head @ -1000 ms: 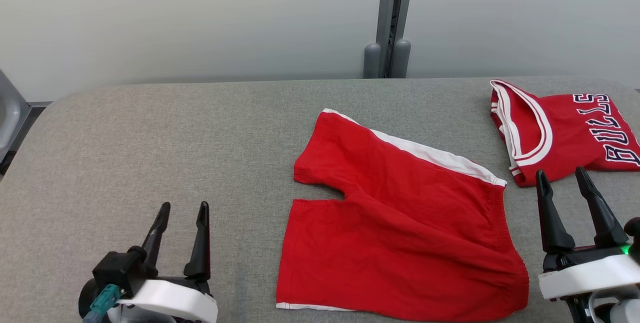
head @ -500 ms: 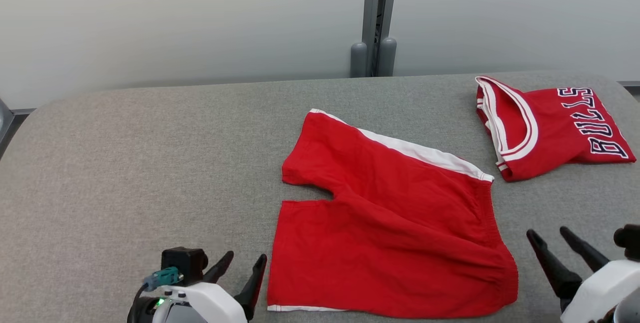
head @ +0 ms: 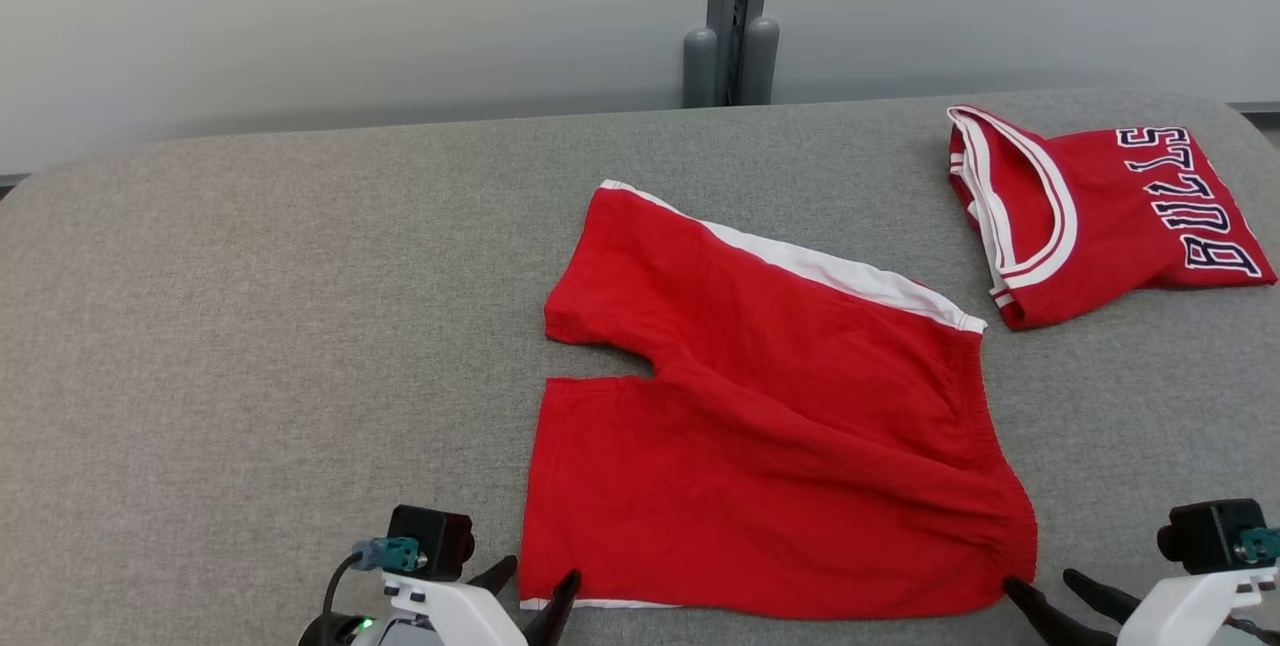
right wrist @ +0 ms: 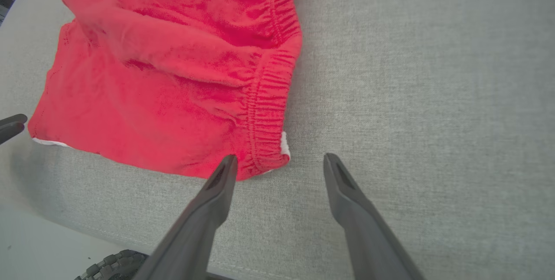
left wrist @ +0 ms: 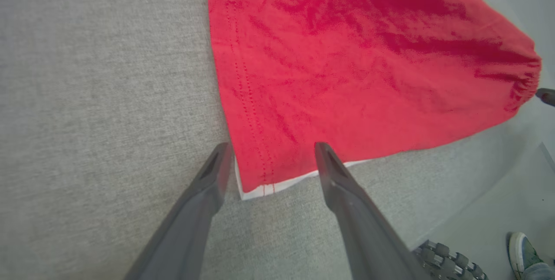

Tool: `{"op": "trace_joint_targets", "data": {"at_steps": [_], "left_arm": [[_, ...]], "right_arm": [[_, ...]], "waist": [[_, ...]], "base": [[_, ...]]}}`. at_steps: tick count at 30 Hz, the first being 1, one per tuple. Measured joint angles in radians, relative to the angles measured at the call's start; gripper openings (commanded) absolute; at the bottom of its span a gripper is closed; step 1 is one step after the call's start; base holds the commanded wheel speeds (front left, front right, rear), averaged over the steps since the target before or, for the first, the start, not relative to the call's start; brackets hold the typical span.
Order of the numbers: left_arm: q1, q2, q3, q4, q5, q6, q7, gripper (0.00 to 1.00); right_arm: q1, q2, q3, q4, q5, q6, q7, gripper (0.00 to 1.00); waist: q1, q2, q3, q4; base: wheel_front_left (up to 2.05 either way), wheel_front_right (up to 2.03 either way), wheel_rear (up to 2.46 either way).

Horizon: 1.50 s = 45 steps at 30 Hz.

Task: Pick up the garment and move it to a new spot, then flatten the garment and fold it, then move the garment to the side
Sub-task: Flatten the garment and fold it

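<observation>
Red shorts (head: 780, 426) lie spread on the grey surface (head: 250, 326) between your two pincers, leg hems toward the left one and gathered waistband toward the right one. A white stripe runs along the edge farthest from both.

Your left pincer (head: 540, 571) stands wide open and holds nothing. Seen from its wrist, the fingers straddle the nearest hem corner, where a sliver of white shows under the red. One finger is over bare surface just beside the cloth and the other is over the cloth's edge. You cannot tell whether either tip touches the fabric.

Your right pincer (head: 1040, 581) is also spread wide and empty. From its wrist, the near waistband corner sits between the fingers, close against one tip, with the other tip over bare surface. Each wrist view catches a dark fingertip of the opposite pincer at the far corner of the shorts.

Well ahead of the right pincer, apart from the shorts, lies a folded red jersey (head: 1100, 216) with white trim and the lettering "BULLS". A grey post (head: 735, 16) rises past the surface's far edge, ahead of both pincers.

Below the near edge, behind the left pincer's fingers, a treaded wheel (left wrist: 451, 262) and a person's shoe (left wrist: 522, 249) show on the floor.
</observation>
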Motion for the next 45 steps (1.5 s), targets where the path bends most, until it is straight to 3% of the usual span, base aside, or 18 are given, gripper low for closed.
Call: {"op": "trace_joint_targets", "data": {"at_steps": [17,18,19,20,22,23,34,45], "left_arm": [[-0.049,0.005,-0.028,0.065,0.005,0.014,0.063,1.00],[-0.050,0.006,-0.029,0.065,0.003,0.014,0.064,1.00],[-0.050,0.007,-0.029,0.065,0.001,0.014,0.065,1.00],[-0.050,0.007,-0.029,0.065,0.000,0.013,0.065,0.81],[-0.051,0.009,-0.030,0.065,-0.002,0.013,0.067,0.12],[-0.051,0.011,-0.031,0.066,-0.003,0.013,0.068,0.00],[-0.007,0.048,-0.022,-0.018,-0.056,-0.003,0.111,0.00],[0.105,0.130,0.013,-0.214,-0.133,0.003,0.225,0.00]], "right_arm": [[-0.082,-0.007,0.134,0.111,0.019,0.000,-0.041,1.00],[-0.083,-0.009,0.138,0.114,0.025,0.000,-0.044,0.89],[-0.085,-0.011,0.143,0.119,0.028,0.000,-0.049,0.58],[-0.087,-0.014,0.150,0.123,0.030,0.000,-0.051,0.41],[-0.092,-0.020,0.162,0.127,0.038,0.000,-0.058,0.00],[-0.095,-0.022,0.167,0.129,0.042,0.000,-0.059,0.00],[-0.092,-0.055,0.192,0.130,0.100,0.000,-0.075,0.00],[0.016,-0.077,0.124,0.029,0.148,0.000,0.076,0.00]], "waist": [[0.0000,0.0000,0.042,0.005],[0.0000,0.0000,0.043,0.005],[0.0000,0.0000,0.043,0.005],[0.0000,0.0000,0.042,0.005],[0.0000,0.0000,0.040,0.006],[0.0000,0.0000,0.038,0.006],[0.0000,0.0000,-0.010,0.016],[0.0000,0.0000,-0.038,0.024]], "base": [[0.00,0.00,0.00],[0.00,0.00,0.00],[0.00,0.00,0.00],[0.00,0.00,0.00],[0.00,0.00,0.00],[0.00,0.00,0.00],[0.00,0.00,0.00],[0.00,0.00,0.00]]}}
